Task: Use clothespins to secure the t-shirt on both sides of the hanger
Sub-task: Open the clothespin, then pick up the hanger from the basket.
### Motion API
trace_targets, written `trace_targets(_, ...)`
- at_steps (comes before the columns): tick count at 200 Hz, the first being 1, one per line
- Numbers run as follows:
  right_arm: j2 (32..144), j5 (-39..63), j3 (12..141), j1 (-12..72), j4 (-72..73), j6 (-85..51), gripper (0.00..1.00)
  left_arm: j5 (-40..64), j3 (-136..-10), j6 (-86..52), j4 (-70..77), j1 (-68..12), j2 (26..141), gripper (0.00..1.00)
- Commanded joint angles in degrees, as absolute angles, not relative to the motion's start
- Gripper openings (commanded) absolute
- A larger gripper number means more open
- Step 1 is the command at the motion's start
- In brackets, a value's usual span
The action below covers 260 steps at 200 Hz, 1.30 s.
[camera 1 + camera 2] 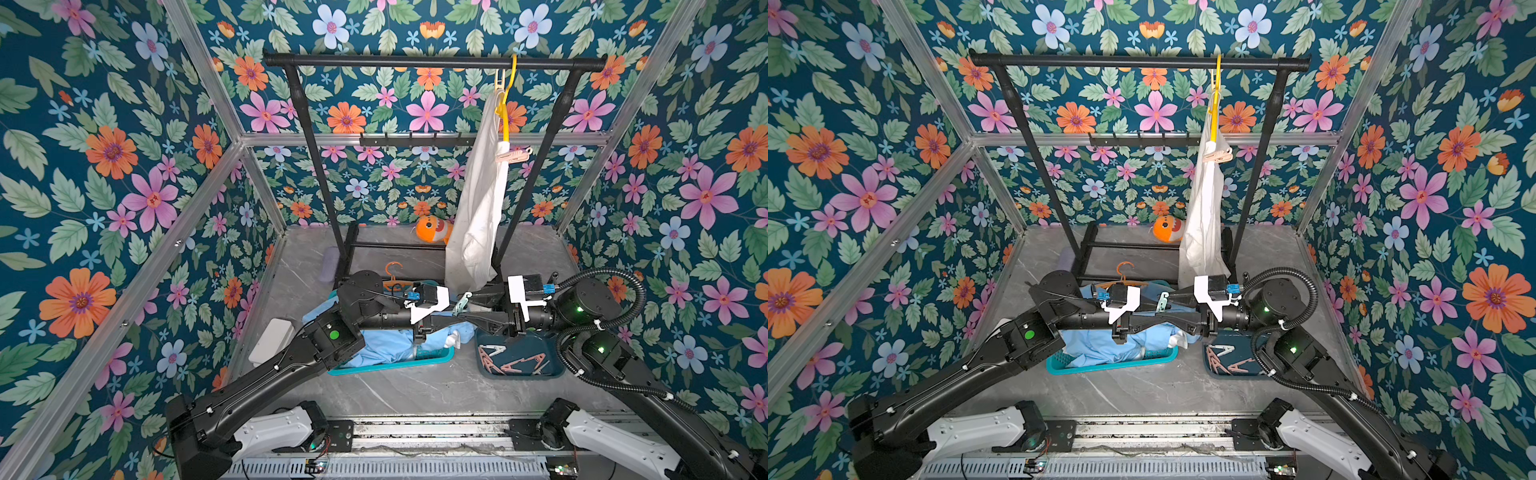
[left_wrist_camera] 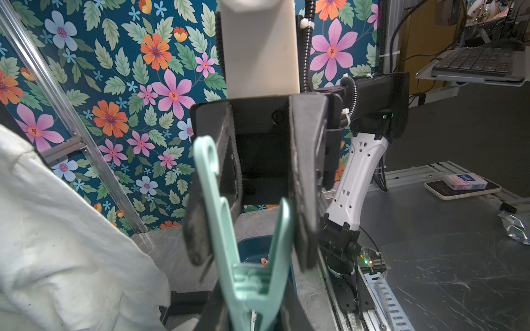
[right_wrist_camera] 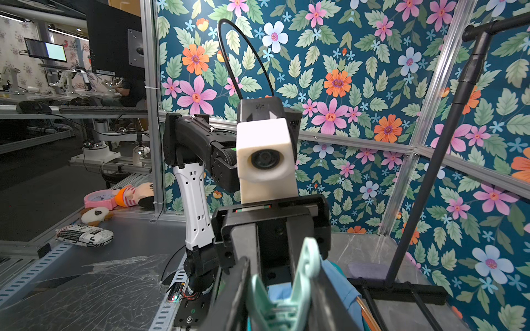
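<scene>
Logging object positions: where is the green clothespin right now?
In both top views the green clothespin sits mid-scene between the left gripper and right gripper, above the teal basket.

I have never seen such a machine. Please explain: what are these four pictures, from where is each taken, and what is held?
It is a robot with two black arms, each ending in a two-fingered gripper. Two pictures look down from a camera above; the other two come from a wrist camera on each arm. The left gripper holds a pale green clothespin; the right gripper reaches around its free ends, though I cannot tell whether it grips. Behind, a white t-shirt hangs on a yellow hanger on a black rack, one pink clothespin already on it. On the grey table lie a teal basket of blue clothes, a dark tray of pink clothespins and an orange toy fish.
</scene>
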State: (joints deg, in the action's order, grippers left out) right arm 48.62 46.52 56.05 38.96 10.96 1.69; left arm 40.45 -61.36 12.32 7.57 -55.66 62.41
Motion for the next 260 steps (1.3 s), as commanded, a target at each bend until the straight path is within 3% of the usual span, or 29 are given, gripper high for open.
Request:
trace_targets(1, 48.5, 45.7, 55.8, 39.0, 12.3, 1.6, 0.28, 40.6, -61.6, 12.1, 8.8, -55.7, 62.1, 0.28)
trace_targets(68, 47.6, 43.7, 54.7, 39.0, 12.2, 1.6, 0.23, 39.7, -62.0, 13.3, 7.5, -55.7, 62.0, 0.77)
trace_targets(100, 46.6, 42.0, 54.1, 39.0, 12.2, 1.6, 0.14, 36.9, -62.3, 15.5, 4.0, -55.7, 60.7, 0.89)
trace_targets(139, 45.2, 40.5, 52.8, 39.0, 11.7, 1.8, 0.0, 34.4, -62.1, 17.8, 1.3, -55.7, 57.5, 0.91)
trace_targets(182, 43.4, 37.4, 50.6, 39.0, 11.3, 1.7, 0.0, 29.7, -64.3, 21.0, -7.0, -55.7, 55.2, 0.91)
trace_targets(228, 41.5, 30.6, 45.6, 39.0, 12.9, 1.4, 0.0, 21.7, -65.3, 25.2, -14.2, -55.1, 55.5, 0.85)
trace_targets(246, 40.8, 28.4, 43.9, 39.0, 13.2, 0.6, 0.0, 20.9, -65.1, 27.0, -16.4, -51.9, 58.2, 0.83)
trace_targets(260, 40.4, 28.3, 42.5, 39.0, 13.5, 0.1, 0.0, 26.0, -65.0, 27.0, -16.7, -45.6, 60.0, 0.79)
